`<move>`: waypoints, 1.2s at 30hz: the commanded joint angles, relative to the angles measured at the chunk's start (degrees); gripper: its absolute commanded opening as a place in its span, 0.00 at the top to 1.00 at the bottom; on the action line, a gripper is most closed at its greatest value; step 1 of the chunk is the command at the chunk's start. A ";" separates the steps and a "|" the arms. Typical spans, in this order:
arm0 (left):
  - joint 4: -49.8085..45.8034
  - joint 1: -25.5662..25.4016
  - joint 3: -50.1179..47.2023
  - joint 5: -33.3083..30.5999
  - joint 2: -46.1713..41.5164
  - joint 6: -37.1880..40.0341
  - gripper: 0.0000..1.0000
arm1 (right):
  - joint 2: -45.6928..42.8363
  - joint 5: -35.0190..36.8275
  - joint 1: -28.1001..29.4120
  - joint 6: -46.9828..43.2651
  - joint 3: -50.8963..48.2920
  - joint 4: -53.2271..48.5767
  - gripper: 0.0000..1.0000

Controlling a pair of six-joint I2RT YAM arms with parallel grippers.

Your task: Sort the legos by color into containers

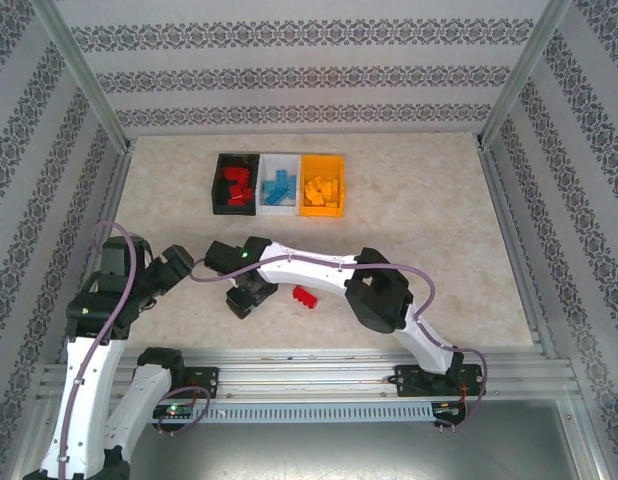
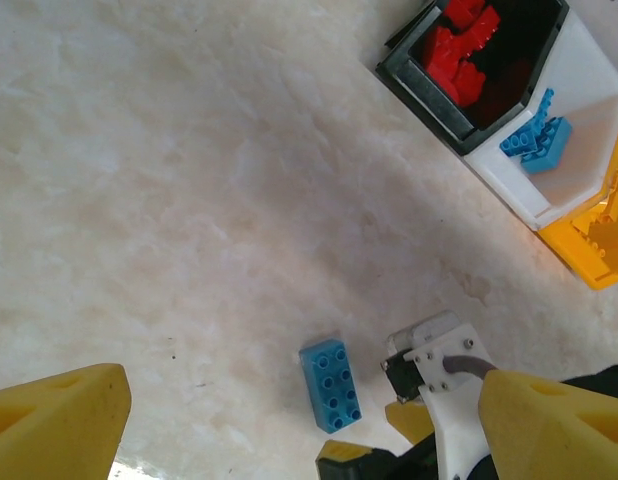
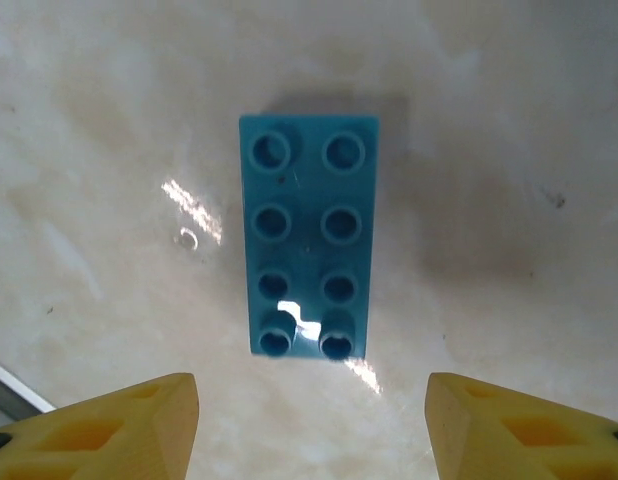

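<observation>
Spread wide and empty, the right jaws hang over the bench with the light blue lego (image 3: 307, 235) flat, studs up, centred just ahead of their gap, apparently squared to pinch its narrow width for the white container (image 1: 281, 158); the left jaws also gape empty.

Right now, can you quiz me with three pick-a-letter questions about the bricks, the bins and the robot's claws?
1. Where is the loose light blue studded plastic brick?
A) in the white bin
B) on the beige table under the right gripper
C) in the left gripper

2. What colour are the bricks in the black plastic bin?
A) red
B) yellow
C) blue

3. The right gripper is:
A) open
B) shut on a brick
C) shut, empty

Answers: 1B, the right wrist view shows it flat on the table; 2A, red bricks sit inside; 3A, its yellow fingers stand wide apart.
</observation>
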 commanded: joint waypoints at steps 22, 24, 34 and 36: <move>-3.64 0.68 1.41 -0.16 -0.60 -0.11 0.07 | 3.68 3.58 -1.05 0.47 4.62 -1.66 0.70; -3.07 0.73 1.72 0.21 0.11 0.00 0.07 | 0.00 1.46 -2.41 1.58 1.84 0.43 0.70; 1.69 0.69 3.63 3.04 3.89 0.05 0.07 | -14.72 -17.77 -16.79 10.98 -8.33 15.36 0.70; 2.93 0.69 3.47 4.37 5.01 -0.11 0.07 | -13.52 -20.12 -19.60 13.38 -6.18 16.52 0.70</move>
